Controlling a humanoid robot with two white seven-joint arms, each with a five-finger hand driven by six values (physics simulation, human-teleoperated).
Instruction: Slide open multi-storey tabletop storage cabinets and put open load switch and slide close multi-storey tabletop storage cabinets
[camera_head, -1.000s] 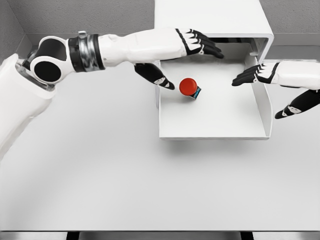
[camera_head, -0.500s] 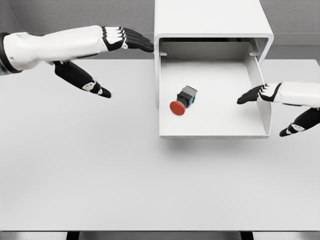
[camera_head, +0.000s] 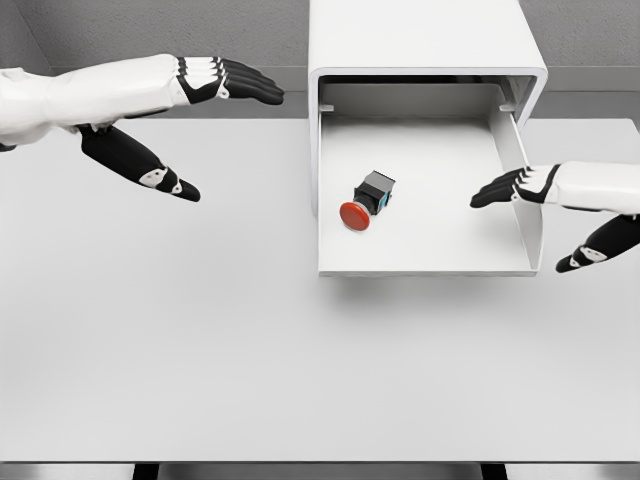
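Head view, drawer stage. The switch (camera_head: 366, 201) lies on its side in the open drawer (camera_head: 430, 262), red cap toward 7 o'clock, dark body toward 1 o'clock, left of the drawer's middle and touching no wall. I judge the placing step done and the closing step in hand. My left hand (camera_head: 190, 105) hangs over the counter (camera_head: 200, 340) at 9 o'clock from the drawer, well apart from it, fingers (camera_head: 250, 85) nearly straight and held together, thumb dropped, holding nothing. My right hand (camera_head: 540, 195) sits at the drawer's right wall at 3 o'clock, its fingers (camera_head: 495, 190) reaching just over that wall toward the interior, loosely extended, gripping nothing; contact with the wall cannot be settled from this view. The next move calls for a flat push on the drawer's front edge toward 12 o'clock, into the cabinet (camera_head: 420, 45). In the way: my own right fingers, which must clear the interior first. The switch lies low and looks unlikely to catch.
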